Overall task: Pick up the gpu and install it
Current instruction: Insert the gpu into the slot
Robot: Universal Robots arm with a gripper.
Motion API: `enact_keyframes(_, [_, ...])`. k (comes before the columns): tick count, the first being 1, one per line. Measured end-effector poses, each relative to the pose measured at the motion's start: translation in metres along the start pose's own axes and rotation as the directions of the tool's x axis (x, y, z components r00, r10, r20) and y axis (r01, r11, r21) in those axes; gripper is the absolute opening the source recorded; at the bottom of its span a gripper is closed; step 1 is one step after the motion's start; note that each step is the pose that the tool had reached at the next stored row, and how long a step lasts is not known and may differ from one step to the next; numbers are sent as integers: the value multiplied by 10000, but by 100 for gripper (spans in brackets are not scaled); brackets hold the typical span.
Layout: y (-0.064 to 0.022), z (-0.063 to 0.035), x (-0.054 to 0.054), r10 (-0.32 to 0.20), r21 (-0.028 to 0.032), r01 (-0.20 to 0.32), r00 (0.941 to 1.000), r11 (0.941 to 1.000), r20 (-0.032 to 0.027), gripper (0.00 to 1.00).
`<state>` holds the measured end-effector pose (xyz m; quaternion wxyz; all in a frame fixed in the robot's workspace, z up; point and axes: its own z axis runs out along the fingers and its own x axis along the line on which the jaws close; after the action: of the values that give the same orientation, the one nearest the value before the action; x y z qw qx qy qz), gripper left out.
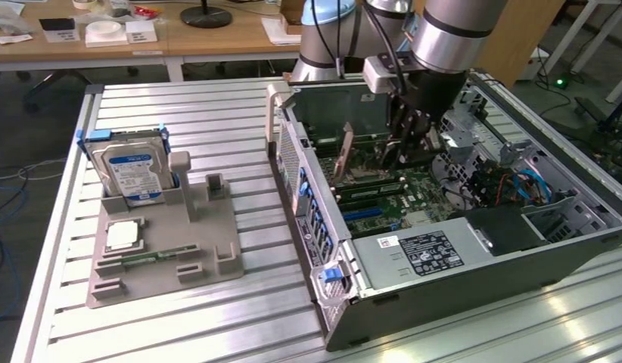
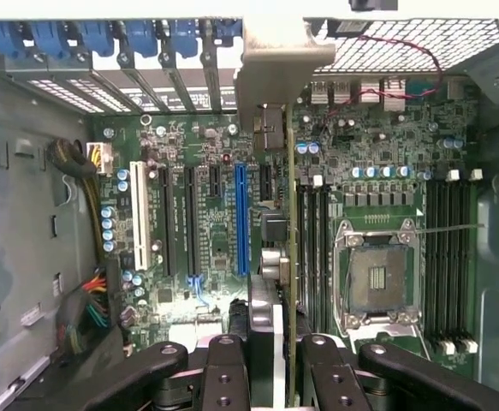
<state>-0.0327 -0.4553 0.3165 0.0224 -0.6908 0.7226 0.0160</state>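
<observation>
Claw: gripper is clamped on the gpu, with 2 fingers pressing its flat faces from either side.
Gpu position: it is held upright and edge-on inside the open computer case, over the motherboard. In the exterior view its end bracket faces the exterior view's left.
End bracket: the silvery bracket sits at the rear wall of the case, beside the row of blue slot clips.
Seating: the card hangs near 1 long blue slot. I cannot tell whether its lower edge is touching any slot.
Weight: probably light for its length, since it is a thin board.
Stiffness: looks rigid along its face, but a thin board like this would likely flex or crack under a sideways twist.
Fragility: judged delicate, because the small parts on the faces and the contact edge should not take any load.
Slip: the flat faces look smooth, so a tilted card could slide in the grip.
Hold: take it across the 2 flat faces at the end away from the bracket and above the contact edge. The present grip looks like this.
Elsewhere: a hard drive stands in a grey tray, well apart from the case.
</observation>
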Motion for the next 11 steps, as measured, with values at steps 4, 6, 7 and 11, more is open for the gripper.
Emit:
enact_keyframes(4, [1, 25, 32, -1, -1, 1, 10000, 10000, -2, 28])
enact_keyframes(6, [-1, 45, 66, -1, 0, 1, 10000, 10000, 1, 28])
enact_keyframes(7, [0, 59, 69, 0, 1, 0, 10000, 10000, 2, 28])
enact_keyframes(11, [2, 128, 74, -9, 0, 9, 10000, 10000, -19, 28])
